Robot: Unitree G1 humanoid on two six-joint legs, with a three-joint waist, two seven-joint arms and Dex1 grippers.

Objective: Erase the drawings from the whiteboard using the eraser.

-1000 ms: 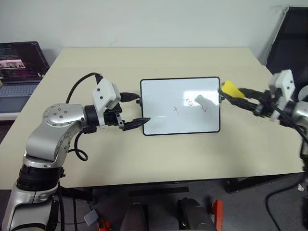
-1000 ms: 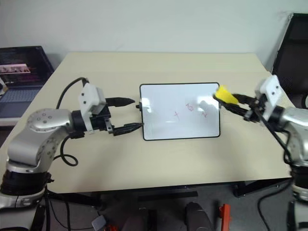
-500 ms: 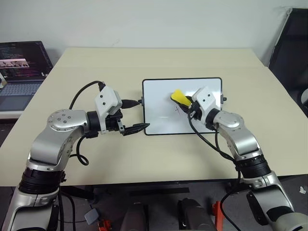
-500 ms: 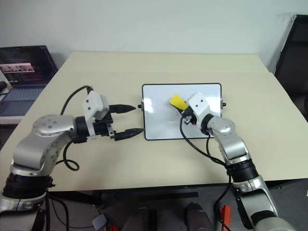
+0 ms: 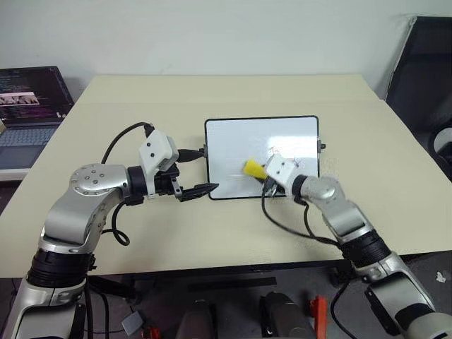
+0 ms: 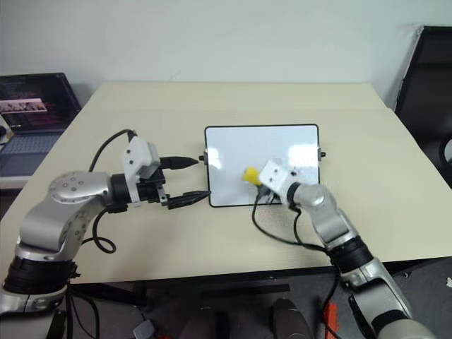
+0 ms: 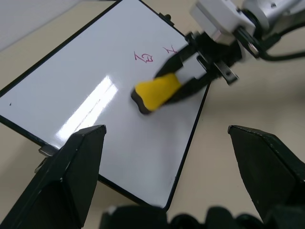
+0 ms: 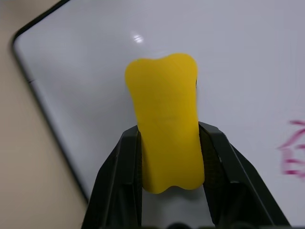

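Table [image 5: 233, 233], laptop [image 5: 32, 106] far left.

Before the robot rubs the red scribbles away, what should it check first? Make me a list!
1. Eraser held tight: ok, the right gripper is clamped on its sides.
2. Eraser over the whiteboard: ok, it sits above the white part.
3. Eraser pressing on the surface: cannot tell, contact is not clear.
4. Drawings left to rub out: not ok yet, red marks remain beside the eraser.
5. Board held steady: not ok, the left gripper is open at the board's left edge, with no grip visible.
6. Wiping path free: ok, nothing else lies on the board.
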